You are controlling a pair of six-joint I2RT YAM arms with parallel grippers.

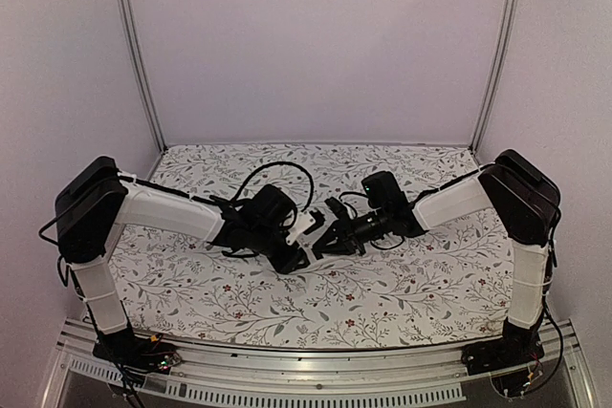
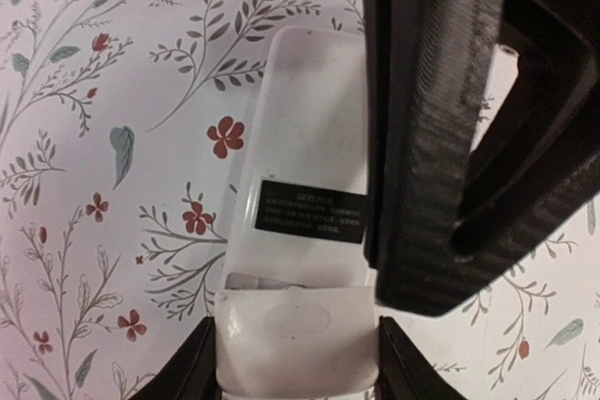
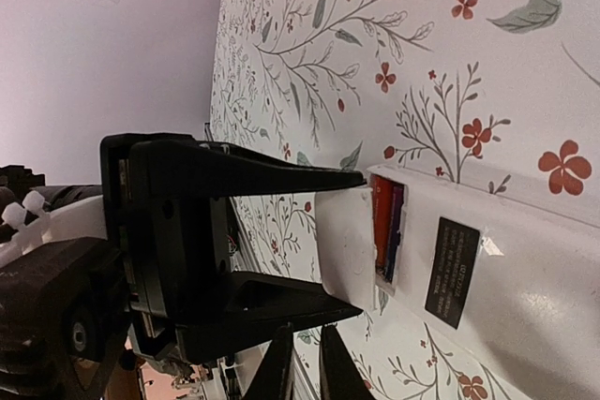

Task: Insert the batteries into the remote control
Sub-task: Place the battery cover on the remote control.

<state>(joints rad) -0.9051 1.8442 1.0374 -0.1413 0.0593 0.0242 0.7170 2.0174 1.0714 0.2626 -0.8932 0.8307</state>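
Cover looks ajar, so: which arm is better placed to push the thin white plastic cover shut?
Left. The left gripper is clamped on the white plastic cover; the right gripper, shut and seemingly empty, sits beside the cover.

The left claw (image 3: 361,241) grips the cover of the remote control (image 3: 525,278), batteries (image 3: 386,222) inside.

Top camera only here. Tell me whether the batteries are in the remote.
Observer: Yes. The right wrist view shows both batteries lying in the remote control's recess, one orange-red, one dark.
Operator: Report the cover.
Observer: The cover sits partway over the recess, and a gap leaves the batteries showing.
Operator: Give me the right gripper.
Observer: The right gripper is shut with nothing between its fingers.
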